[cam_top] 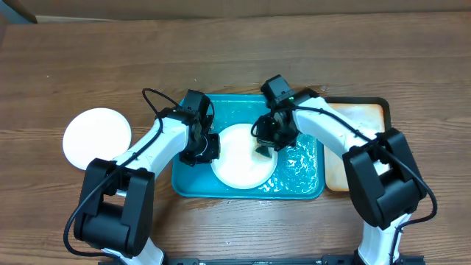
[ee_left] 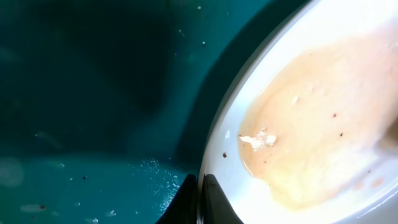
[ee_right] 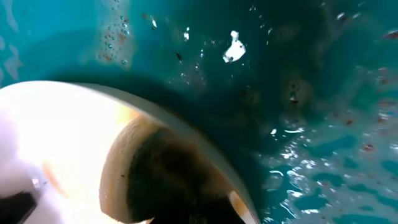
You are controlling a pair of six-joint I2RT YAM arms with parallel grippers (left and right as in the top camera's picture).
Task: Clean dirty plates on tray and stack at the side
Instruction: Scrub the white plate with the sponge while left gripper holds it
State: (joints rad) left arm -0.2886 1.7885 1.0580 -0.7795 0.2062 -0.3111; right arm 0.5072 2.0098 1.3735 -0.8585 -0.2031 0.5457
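A white plate [cam_top: 237,168] lies on the teal tray [cam_top: 305,168]. It carries a wet brownish smear in the left wrist view [ee_left: 311,99]. My left gripper [cam_top: 209,147] is shut on the plate's left rim, with the fingertips [ee_left: 200,200] pinching the edge over the tray [ee_left: 93,93]. My right gripper [cam_top: 263,146] is over the plate's right part and holds a dark scrub pad [ee_right: 168,177] pressed on the plate [ee_right: 50,124]; its fingers are hidden by the pad. A second white plate [cam_top: 96,138] lies on the table at the left. No pale yellow-green plate shows.
A black-rimmed tray [cam_top: 368,110] with an orange-stained cream inside stands against the teal tray's right side. The teal tray [ee_right: 311,93] is wet with droplets and crumbs. Bare wooden table lies around.
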